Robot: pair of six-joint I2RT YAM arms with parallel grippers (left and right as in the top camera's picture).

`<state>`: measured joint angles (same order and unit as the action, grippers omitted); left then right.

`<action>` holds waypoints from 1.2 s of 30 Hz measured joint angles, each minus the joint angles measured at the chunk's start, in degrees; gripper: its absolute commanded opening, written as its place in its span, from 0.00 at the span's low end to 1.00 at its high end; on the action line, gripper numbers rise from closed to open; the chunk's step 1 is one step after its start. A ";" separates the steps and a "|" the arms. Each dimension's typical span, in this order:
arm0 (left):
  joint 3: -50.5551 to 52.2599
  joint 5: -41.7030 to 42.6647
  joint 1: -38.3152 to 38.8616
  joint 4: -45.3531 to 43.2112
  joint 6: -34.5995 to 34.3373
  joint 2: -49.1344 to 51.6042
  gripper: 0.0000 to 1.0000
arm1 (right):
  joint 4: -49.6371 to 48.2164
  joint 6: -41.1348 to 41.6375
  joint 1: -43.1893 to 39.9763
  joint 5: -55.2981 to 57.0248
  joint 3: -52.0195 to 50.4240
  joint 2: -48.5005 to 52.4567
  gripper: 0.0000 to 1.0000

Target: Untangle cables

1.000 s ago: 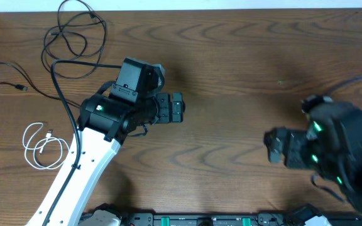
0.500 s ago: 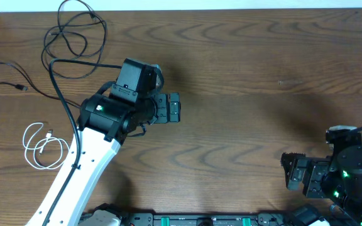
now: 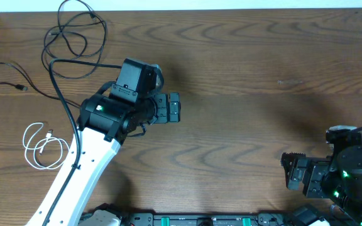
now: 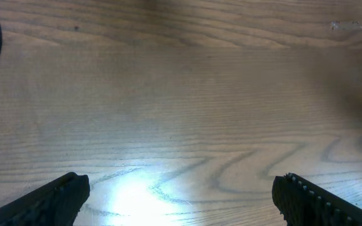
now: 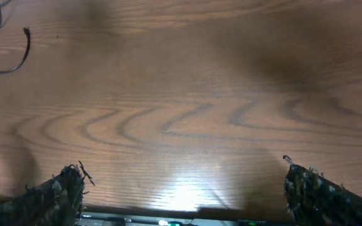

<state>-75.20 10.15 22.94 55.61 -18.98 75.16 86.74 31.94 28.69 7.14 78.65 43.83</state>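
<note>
Left gripper (image 3: pixel 178 108) and right gripper (image 3: pixel 286 171) are hanging released, empty; the cables (image 3: pixel 19 87) are lying separated near ten o'clock, so parking is probably coming next.

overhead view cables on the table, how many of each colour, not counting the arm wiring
black cables: 2
white cable: 1
total: 3
</note>
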 measured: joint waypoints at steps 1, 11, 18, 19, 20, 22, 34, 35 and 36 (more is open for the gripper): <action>0.00 0.00 0.00 0.00 -0.02 0.00 0.98 | 0.00 0.00 0.00 0.00 0.00 0.00 0.99; 0.00 0.00 0.00 0.02 0.00 0.00 0.98 | 0.39 -0.20 -9.70 0.39 -0.50 -0.63 0.99; 0.00 -0.02 0.00 0.04 0.00 0.00 0.98 | -11.63 -7.82 -22.53 -3.10 -10.86 -9.90 0.99; 0.00 -0.02 0.00 0.07 0.00 0.00 0.98 | -13.49 -9.64 -23.96 -4.28 -12.87 -11.76 0.99; 0.00 -0.02 0.00 0.07 0.00 0.00 0.98 | -15.89 -11.56 -25.38 -5.57 -15.26 -13.90 0.99; 0.00 -0.02 0.00 0.09 0.00 0.00 0.98 | -18.88 -14.32 -27.69 -7.61 -19.23 -17.38 0.99; 0.00 -0.04 0.00 0.09 0.00 0.00 0.98 | -43.69 -25.22 -31.21 -18.18 -45.42 -32.65 0.99; 0.00 -0.04 0.00 0.09 0.00 0.00 0.98 | -45.53 -25.51 -31.23 -18.60 -47.15 -33.68 0.99; 0.00 -0.02 0.00 0.11 0.00 0.00 0.98 | -47.50 -25.81 -31.26 -18.99 -49.00 -34.67 0.99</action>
<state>-75.20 10.13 22.94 55.72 -18.98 75.16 39.24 6.13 -2.57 -11.86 29.65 9.17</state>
